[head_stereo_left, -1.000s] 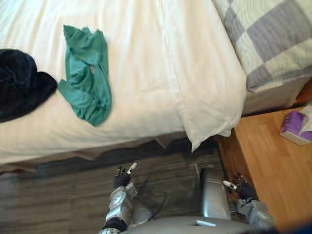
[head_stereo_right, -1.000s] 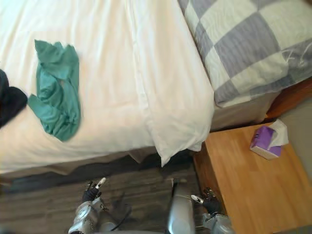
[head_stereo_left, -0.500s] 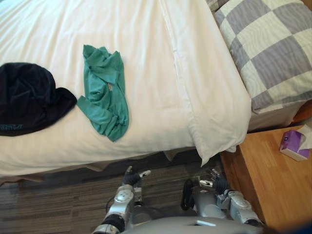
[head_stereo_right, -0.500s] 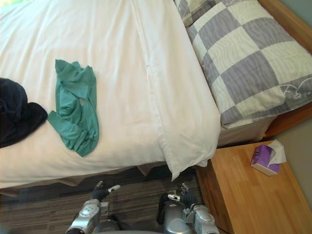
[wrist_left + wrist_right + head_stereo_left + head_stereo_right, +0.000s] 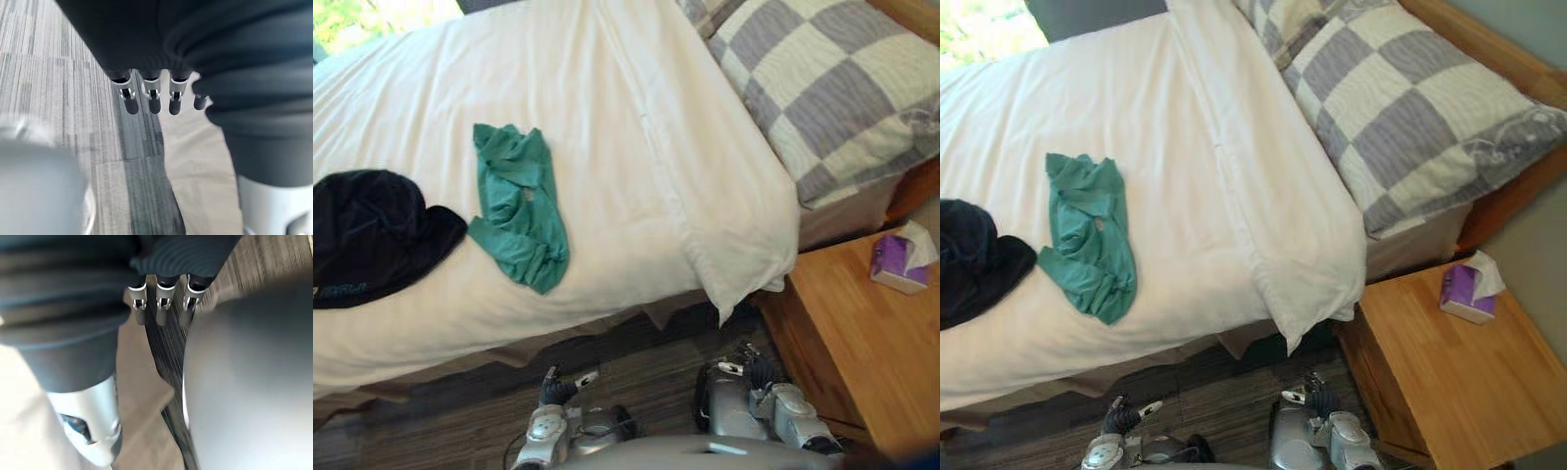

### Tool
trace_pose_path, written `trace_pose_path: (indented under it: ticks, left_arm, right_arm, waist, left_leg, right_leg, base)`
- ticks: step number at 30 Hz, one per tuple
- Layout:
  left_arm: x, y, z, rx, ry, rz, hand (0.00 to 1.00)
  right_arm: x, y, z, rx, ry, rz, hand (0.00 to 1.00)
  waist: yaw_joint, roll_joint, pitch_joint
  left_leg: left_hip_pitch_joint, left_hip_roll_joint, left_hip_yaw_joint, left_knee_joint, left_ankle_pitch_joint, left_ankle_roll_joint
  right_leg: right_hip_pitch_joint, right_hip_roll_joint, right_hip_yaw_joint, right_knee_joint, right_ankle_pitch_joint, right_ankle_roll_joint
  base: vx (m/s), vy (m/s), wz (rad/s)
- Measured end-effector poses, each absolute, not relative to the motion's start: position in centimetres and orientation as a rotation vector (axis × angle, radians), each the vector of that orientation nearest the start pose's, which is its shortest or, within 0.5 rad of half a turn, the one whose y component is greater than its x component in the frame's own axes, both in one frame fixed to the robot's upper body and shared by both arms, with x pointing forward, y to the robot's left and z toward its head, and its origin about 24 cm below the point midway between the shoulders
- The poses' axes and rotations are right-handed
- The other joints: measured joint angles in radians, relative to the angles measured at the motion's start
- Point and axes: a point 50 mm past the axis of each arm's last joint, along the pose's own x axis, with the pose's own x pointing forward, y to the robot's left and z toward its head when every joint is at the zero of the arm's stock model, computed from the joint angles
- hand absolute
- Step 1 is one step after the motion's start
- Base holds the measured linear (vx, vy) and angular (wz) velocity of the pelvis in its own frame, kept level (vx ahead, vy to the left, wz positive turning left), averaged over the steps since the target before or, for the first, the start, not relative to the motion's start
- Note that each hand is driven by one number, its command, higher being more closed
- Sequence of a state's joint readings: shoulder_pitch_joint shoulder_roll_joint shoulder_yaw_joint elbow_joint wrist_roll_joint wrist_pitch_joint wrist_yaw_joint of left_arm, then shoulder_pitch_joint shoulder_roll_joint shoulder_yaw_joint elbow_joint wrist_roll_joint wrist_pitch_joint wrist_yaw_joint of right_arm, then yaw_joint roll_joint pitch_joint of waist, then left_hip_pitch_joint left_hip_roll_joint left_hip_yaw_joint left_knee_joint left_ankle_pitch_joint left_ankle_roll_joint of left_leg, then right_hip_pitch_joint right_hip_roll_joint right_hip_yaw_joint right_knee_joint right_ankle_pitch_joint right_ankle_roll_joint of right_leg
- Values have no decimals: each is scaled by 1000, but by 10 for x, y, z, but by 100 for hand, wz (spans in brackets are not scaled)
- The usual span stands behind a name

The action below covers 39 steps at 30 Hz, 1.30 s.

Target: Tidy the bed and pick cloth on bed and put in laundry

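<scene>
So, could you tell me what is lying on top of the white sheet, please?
A crumpled green cloth and a black garment lie side by side on the white sheet, a checked pillow at the head. Anything beneath them is hidden.

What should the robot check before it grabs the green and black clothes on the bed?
1. Loose green cloth on the bed: ok.
2. Loose black cloth beside it: ok.
3. Open, empty left robot hand: ok.
4. Open, empty right robot hand: ok.
5. Hands near the clothes: not ok, both hang low above the floor.
6. Where the laundry goes: cannot tell.
</scene>
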<state>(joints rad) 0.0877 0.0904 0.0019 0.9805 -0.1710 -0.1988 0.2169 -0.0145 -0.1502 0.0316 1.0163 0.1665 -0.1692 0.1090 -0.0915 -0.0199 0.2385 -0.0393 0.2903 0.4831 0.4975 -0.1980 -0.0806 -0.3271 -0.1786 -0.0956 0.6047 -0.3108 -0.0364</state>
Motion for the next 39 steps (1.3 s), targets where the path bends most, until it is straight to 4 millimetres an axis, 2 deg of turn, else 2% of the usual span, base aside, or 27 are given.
trace_pose_path:
  ticks: [2,4,6,7,9,10,11,12,13,14,16,17,18,19,20,22,23,28,29,35,39]
  left_arm:
    - [126,196,-142,5,828,368,0]
    - [132,191,-140,-32,803,376,0]
    - [137,182,-139,-78,785,378,0]
    - [138,177,-139,-105,775,373,0]
    - [142,168,-139,-103,777,331,0]
    - [142,166,-139,-97,784,318,0]
    - [140,168,-140,-79,795,311,0]
    - [136,173,-142,-42,812,293,0]
    - [136,173,-143,-41,813,292,0]
    - [129,185,-144,-8,828,269,0]
    - [126,186,-145,32,838,200,0]
    - [129,181,-144,46,831,151,0]
    - [130,178,-144,53,829,127,0]
    - [135,173,-143,80,813,69,0]
    - [139,169,-141,96,797,38,0]
    - [140,170,-141,138,795,13,0]
    - [137,169,-142,143,809,26,0]
    - [123,172,-150,101,913,86,0]
    - [97,181,-158,86,996,123,0]
    - [97,182,-158,81,1000,132,0]
    - [90,190,-162,18,1089,221,0]
  right_arm:
    - [146,-208,-138,-7,849,-43,0]
    - [140,-217,-139,-16,867,-84,0]
    - [131,-225,-142,-40,906,-100,0]
    - [126,-229,-143,-36,921,-116,0]
    - [119,-237,-144,-10,932,-154,0]
    - [118,-238,-144,-1,931,-152,0]
    - [117,-234,-145,18,923,-131,0]
    - [120,-223,-146,40,911,-85,0]
    - [120,-223,-146,40,911,-84,0]
    - [122,-212,-146,32,897,-18,0]
    - [112,-213,-148,40,911,-29,0]
    - [108,-213,-149,49,917,-35,0]
    - [107,-212,-150,53,917,-30,0]
    - [101,-209,-152,74,922,-34,0]
    - [96,-209,-153,89,928,-43,0]
    - [92,-206,-154,95,938,-35,0]
    - [89,-206,-155,103,946,-45,0]
    - [89,-203,-155,117,934,-38,0]
    - [86,-203,-155,80,941,80,0]
    - [86,-203,-155,81,943,79,0]
    - [86,-202,-157,97,978,67,0]
  waist:
    - [-2,-1,-1]
    - [-8,-3,1]
    - [-15,1,-2]
    - [-15,11,-8]
    - [-18,50,-16]
    - [-13,60,-17]
    - [1,80,-27]
    - [4,55,-39]
    - [4,54,-39]
    - [-1,22,-54]
    - [-1,18,-56]
    - [-4,15,-58]
    - [-4,14,-59]
    - [-15,21,-59]
    - [-27,23,-60]
    - [-15,24,-61]
    - [-9,21,-65]
    - [-7,18,-67]
    - [-2,36,-128]
    - [-2,36,-128]
    - [0,25,-120]
  left_leg:
    - [-15,65,-61,28,22,-13]
    - [-25,97,-128,38,37,-22]
    - [-33,95,-194,46,39,-26]
    - [-34,94,-207,45,35,-33]
    - [-44,81,-240,28,-2,-75]
    - [-33,71,-235,-4,-7,-83]
    - [27,63,-162,-88,-40,-129]
    - [55,35,-120,-183,-35,-164]
    - [56,34,-119,-186,-34,-163]
    - [79,-18,-88,-266,10,-138]
    - [91,-58,-95,-308,27,-122]
    - [83,-90,-116,-312,31,-115]
    - [78,-102,-130,-312,33,-111]
    - [62,-123,-163,-308,44,-91]
    - [53,-130,-179,-305,53,-78]
    - [56,-122,-191,-312,55,-74]
    - [62,-120,-191,-340,68,-62]
    - [130,-118,-158,-477,149,-61]
    - [177,-153,-161,-595,219,-28]
    - [173,-153,-161,-595,219,-28]
    - [141,-152,-150,-584,214,-26]
  right_leg:
    - [-43,-8,41,35,-9,5]
    - [-76,-25,74,70,-19,24]
    - [-84,-40,88,78,-14,68]
    - [-82,-41,86,73,-6,89]
    - [-53,-29,55,41,34,122]
    - [-39,-22,47,18,49,129]
    - [-19,-10,39,-34,86,144]
    - [-1,-28,26,-110,135,159]
    - [-1,-29,26,-113,136,158]
    - [49,-22,-32,-119,138,172]
    - [146,22,-56,-178,75,162]
    - [192,21,-47,-222,50,142]
    - [208,20,-34,-236,39,143]
    - [235,21,-14,-259,26,139]
    - [260,21,-17,-284,34,125]
    - [284,28,-33,-303,42,113]
    - [295,34,-43,-323,50,109]
    - [327,62,-53,-403,105,98]
    - [406,65,-55,-595,236,115]
    - [402,65,-55,-595,236,115]
    - [364,61,-55,-571,228,118]
  base:
    - [11,-6,-46]
    - [-10,96,-26]
    - [20,168,-10]
    - [48,258,3]
    - [66,407,10]
    - [61,600,-11]
    - [31,508,-19]
    - [27,534,-18]
    - [20,352,-9]
    - [40,325,-3]
    - [63,253,26]
    - [68,162,55]
    - [59,80,91]
    - [53,27,109]
    - [37,19,101]
    - [17,0,44]
    - [6,-22,24]
    - [7,-31,-1]
    - [2,1,-9]
    - [0,0,0]
    - [9,5,-1]
